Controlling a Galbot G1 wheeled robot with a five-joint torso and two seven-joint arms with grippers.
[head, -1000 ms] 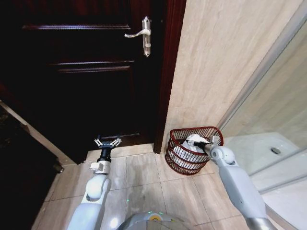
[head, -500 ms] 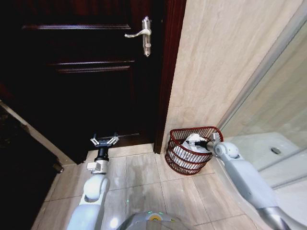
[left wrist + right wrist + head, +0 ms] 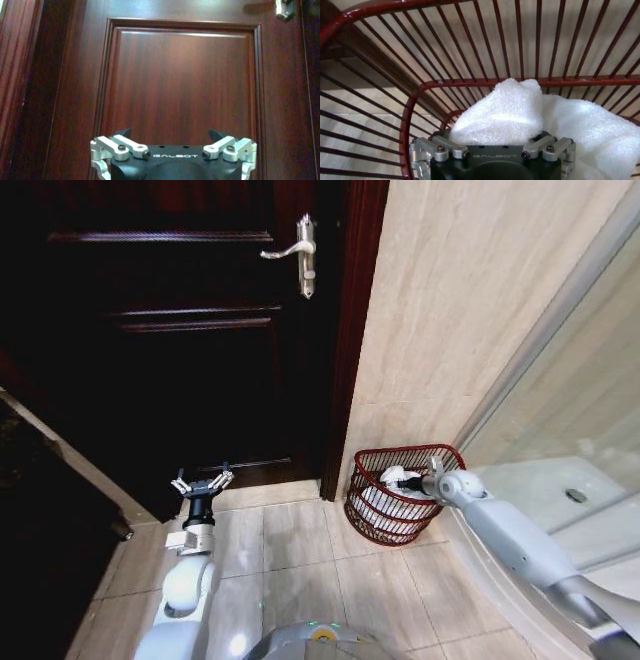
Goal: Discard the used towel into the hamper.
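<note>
The hamper [image 3: 372, 505], a dark red wire basket, stands on the floor against the tiled wall beside the door frame. The white towel [image 3: 388, 479] lies bunched inside it. My right gripper [image 3: 408, 482] reaches down into the hamper. In the right wrist view the towel [image 3: 502, 112] is heaped between the spread fingers of the right gripper [image 3: 492, 134], which stands open, with the hamper's wires [image 3: 420, 90] all around. My left gripper [image 3: 203, 481] hangs open and holds nothing in front of the door; the left wrist view shows the left gripper [image 3: 170, 134] facing the door panel.
A dark wooden door [image 3: 180, 340] with a metal lever handle [image 3: 295, 252] fills the left. A glass shower screen [image 3: 560, 330] and a white shower tray [image 3: 560, 490] lie to the right. Beige floor tiles [image 3: 290, 540] stretch between my arms.
My right arm has pushed deeper into the hamper, toward the door side, with the towel. My left gripper has drifted left.
</note>
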